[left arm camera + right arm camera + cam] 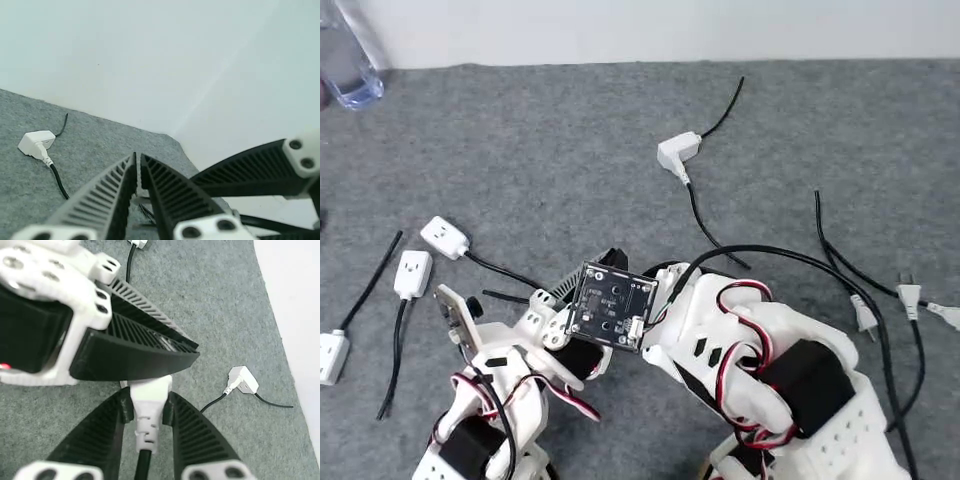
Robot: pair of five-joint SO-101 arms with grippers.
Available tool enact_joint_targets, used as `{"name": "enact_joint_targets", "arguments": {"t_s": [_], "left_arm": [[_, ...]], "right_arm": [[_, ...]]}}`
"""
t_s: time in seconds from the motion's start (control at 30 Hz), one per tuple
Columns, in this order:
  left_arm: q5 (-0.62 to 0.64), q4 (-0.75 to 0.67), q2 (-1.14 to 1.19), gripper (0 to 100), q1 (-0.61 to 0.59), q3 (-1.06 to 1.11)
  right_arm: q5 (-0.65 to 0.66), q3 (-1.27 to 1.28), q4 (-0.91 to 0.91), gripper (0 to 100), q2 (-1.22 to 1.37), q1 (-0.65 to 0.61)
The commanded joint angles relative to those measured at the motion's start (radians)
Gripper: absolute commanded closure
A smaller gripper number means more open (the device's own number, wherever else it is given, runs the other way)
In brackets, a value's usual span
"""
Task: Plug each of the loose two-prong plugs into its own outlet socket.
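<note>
From above, 3 outlet sockets (412, 273) lie along one side of the mat and the loose plugs (910, 295) along the other. In the left wrist view, your left gripper (138, 167) is pinched closed on nothing visible. In the right wrist view, your right gripper (147, 402) clamps what looks like a white plug (146, 420). You're probably mid-carry, so next line up its prongs with a socket.

Arms crowded together, left gripper (138, 158) fingers closed — right gripper (147, 401) clamped
</note>
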Motion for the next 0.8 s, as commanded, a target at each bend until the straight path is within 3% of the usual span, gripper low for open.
{"name": "enact_joint_targets", "arguments": {"t_s": [0.0,0.77], "left_arm": [[-0.011,0.017,-0.014,99,0.000,-0.005],[-0.011,0.014,-0.014,99,0.000,0.004]], "right_arm": [[-0.012,-0.092,-0.002,99.1,-0.030,-0.012],[-0.028,-0.138,0.001,99.1,-0.018,-0.012]]}}
